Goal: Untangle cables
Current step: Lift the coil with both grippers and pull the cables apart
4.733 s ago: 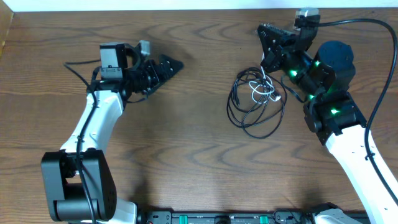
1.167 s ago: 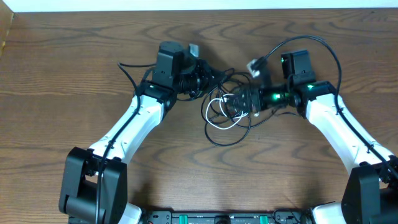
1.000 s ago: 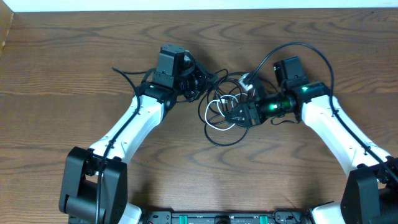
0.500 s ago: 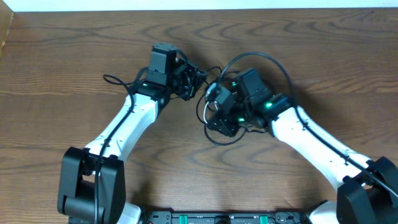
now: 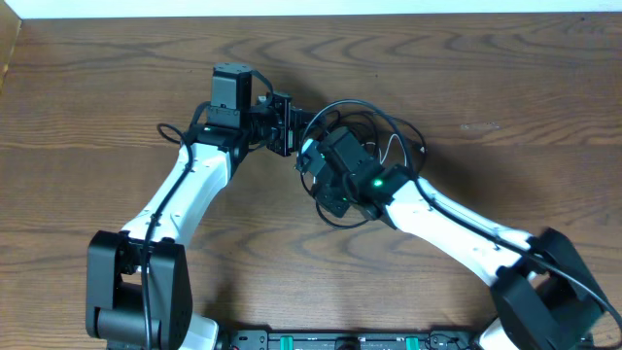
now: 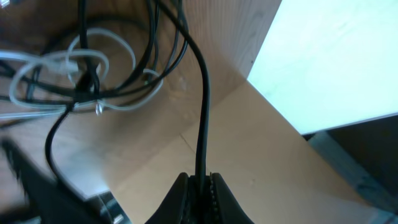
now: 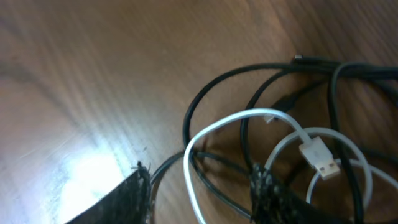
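Pinching one black cable [image 6: 203, 106] with our left fingers [image 6: 220, 198] clamped tight, we hover the right fingers [image 7: 272, 194], apart, over the white cable [image 7: 231, 119] looped through it mid-table [image 7: 74, 74]. Next we should probably grab the white one and pull gently away.

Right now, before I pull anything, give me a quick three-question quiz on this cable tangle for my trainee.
1. True or false: the left gripper is shut on a black cable.
2. The plug in the right wrist view belongs to which cable? A white, B black, C red.
3. Fill in: the right gripper is ____.
Key: 1 true; 2 A, the white cable; 3 open.
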Controlling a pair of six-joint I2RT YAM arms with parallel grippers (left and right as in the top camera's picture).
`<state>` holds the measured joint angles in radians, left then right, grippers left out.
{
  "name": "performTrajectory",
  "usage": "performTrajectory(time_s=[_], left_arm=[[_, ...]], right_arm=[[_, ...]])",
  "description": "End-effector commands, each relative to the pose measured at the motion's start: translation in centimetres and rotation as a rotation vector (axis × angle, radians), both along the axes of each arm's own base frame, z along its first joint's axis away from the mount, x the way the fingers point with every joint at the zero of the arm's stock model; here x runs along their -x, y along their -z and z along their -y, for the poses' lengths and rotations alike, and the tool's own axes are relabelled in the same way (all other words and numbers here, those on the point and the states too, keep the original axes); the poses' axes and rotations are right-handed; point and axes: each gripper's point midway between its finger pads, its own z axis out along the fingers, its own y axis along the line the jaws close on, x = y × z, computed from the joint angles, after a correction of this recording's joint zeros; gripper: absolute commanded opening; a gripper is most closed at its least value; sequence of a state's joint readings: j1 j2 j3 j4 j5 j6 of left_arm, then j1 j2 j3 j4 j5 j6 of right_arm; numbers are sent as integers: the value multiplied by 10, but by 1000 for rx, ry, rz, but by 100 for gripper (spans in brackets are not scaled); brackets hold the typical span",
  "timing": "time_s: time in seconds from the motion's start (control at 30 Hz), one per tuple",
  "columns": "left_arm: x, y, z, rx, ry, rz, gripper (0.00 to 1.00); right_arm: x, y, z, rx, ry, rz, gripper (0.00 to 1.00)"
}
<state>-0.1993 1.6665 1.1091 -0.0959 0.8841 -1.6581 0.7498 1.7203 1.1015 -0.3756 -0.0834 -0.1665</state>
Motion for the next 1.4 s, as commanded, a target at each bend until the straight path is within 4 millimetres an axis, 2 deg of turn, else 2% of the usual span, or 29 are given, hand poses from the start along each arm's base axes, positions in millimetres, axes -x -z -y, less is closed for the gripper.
performTrajectory(time_s=[0.0, 0.2, 0.3, 0.4, 0.5, 0.6, 0.67, 0.8, 0.97, 1.07, 1.2, 1.3, 1.37], left_arm=[[9, -11, 8, 87, 22, -84, 7], [8, -10, 7, 95, -1, -116, 8], [6, -9, 6, 88, -10, -115, 8], [6, -9, 7, 89, -10, -115, 8], [7, -9, 7, 89, -9, -115, 7], [7, -9, 7, 91, -7, -116, 8], [7, -9, 7, 90, -7, -115, 8], [7, -9, 7, 90, -8, -115, 8], [6, -9, 6, 88, -10, -115, 8], [6, -9, 6, 88, -10, -114, 8], [6, -9, 6, 88, -10, -115, 8], [6, -9, 6, 88, -10, -114, 8], [5, -8, 5, 78, -21, -110, 8]], right_arm=[[-8, 19, 3, 58, 9, 27, 51], [-18, 43, 0, 149, -8, 97, 54], [-16, 49, -1, 184, -24, 114, 53], [-13, 53, -2, 209, -33, 122, 48], [-11, 55, -1, 231, -45, 127, 37], [-6, 59, 4, 263, -70, 115, 33], [-3, 61, 5, 279, -89, 109, 26], [5, 63, 6, 314, -141, 105, 33], [20, 68, 8, 364, -202, 85, 30], [23, 69, 9, 377, -221, 82, 26], [23, 69, 9, 376, -220, 82, 1], [22, 60, 9, 365, -218, 93, 1], [22, 41, 8, 339, -210, 117, 1]])
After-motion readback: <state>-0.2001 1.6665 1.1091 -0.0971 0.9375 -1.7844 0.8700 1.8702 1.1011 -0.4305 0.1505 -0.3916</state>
